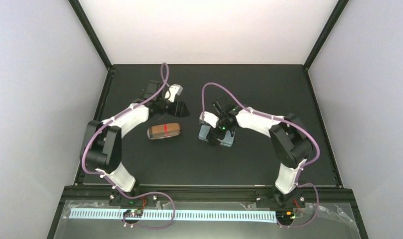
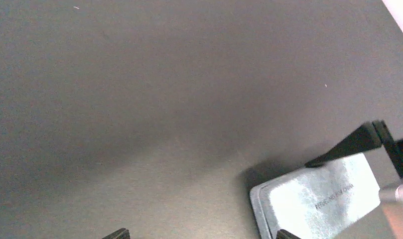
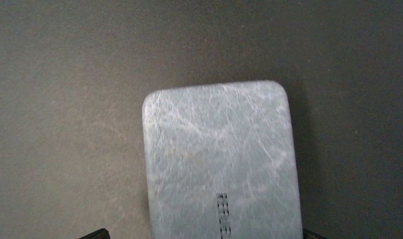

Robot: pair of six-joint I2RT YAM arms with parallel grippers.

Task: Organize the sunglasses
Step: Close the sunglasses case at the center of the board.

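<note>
Right gripper poised over a closed blue-grey case, jaws wide and holding nothing.
The case's long axis runs 12 to 6 between my fingertips. Left gripper, also wide and empty, is farther off at 10 o'clock. No sunglasses are plainly visible; the red streak in the tan case may be one pair.

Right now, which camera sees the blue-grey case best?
The right wrist view: the blue-grey case fills much of it, with its lettering showing. The top view shows it small and partly covered. The left wrist view shows most of it, but smaller and at the lower right.
</note>
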